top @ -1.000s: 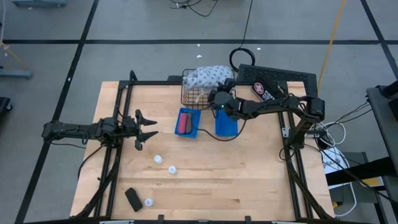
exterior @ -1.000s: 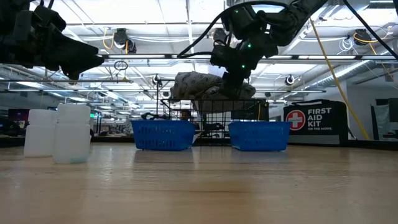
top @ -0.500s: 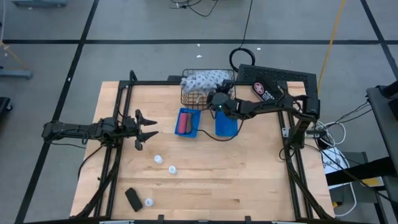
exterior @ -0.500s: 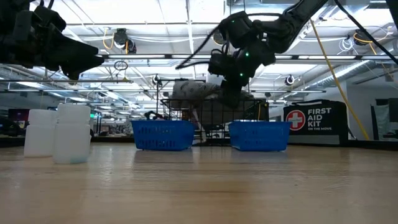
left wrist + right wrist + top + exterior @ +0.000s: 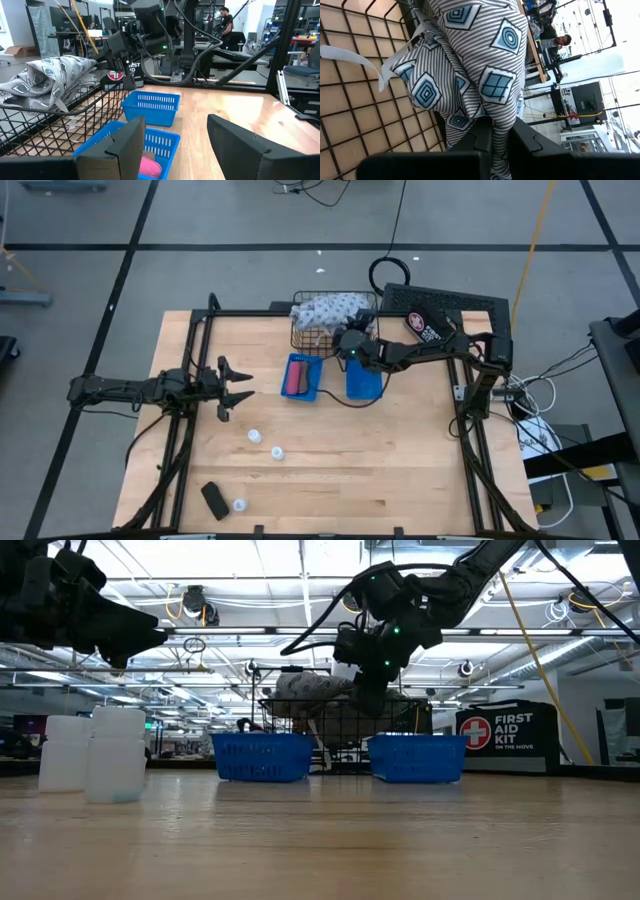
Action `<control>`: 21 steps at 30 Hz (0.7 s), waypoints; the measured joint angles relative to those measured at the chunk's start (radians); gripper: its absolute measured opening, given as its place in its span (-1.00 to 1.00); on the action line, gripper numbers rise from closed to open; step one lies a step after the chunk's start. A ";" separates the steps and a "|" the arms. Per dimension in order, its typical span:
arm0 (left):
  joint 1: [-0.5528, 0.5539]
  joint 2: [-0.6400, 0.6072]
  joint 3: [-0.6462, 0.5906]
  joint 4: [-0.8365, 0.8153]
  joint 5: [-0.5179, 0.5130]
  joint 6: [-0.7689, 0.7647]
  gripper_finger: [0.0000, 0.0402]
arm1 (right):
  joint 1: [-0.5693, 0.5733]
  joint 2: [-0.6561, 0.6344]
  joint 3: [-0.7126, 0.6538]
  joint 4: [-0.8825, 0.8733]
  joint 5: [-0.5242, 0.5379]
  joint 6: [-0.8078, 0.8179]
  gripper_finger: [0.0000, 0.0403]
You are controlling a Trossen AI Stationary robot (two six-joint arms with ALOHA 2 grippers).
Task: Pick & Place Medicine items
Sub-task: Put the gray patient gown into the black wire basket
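Grey-blue diamond-patterned striped cloth (image 5: 470,65); blue baskets (image 5: 262,757); seemingly pink piece (image 5: 149,166).

Open industrial lab: ceiling trusses (image 5: 250,635), workstations (image 5: 60,30), floor cables (image 5: 320,190).

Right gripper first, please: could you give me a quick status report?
Right gripper shut on patterned cloth over wire basket. Left gripper open, waiting at left. White bottles untouched on the table.

Three tiny white bottles (image 5: 255,436) upright, lower-left centre of frame; black piece (image 5: 213,499) flat, bottom left; pink piece (image 5: 295,378) inside centre basket.
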 joint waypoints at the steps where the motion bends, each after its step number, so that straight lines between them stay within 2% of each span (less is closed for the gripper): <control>1: 0.000 0.000 0.000 0.000 0.000 0.000 0.11 | 0.000 0.000 0.000 0.000 0.000 0.002 -0.91; 5: 0.000 0.000 0.000 0.000 0.000 0.000 0.11 | 0.000 0.000 0.000 0.000 0.004 0.022 -0.91; 9: 0.000 0.000 0.000 0.000 0.000 0.000 0.11 | 0.001 0.000 0.000 -0.002 0.058 0.025 -0.91; 21: 0.000 0.000 0.000 0.000 0.000 0.000 0.11 | 0.001 0.000 0.000 -0.015 0.079 0.052 -0.91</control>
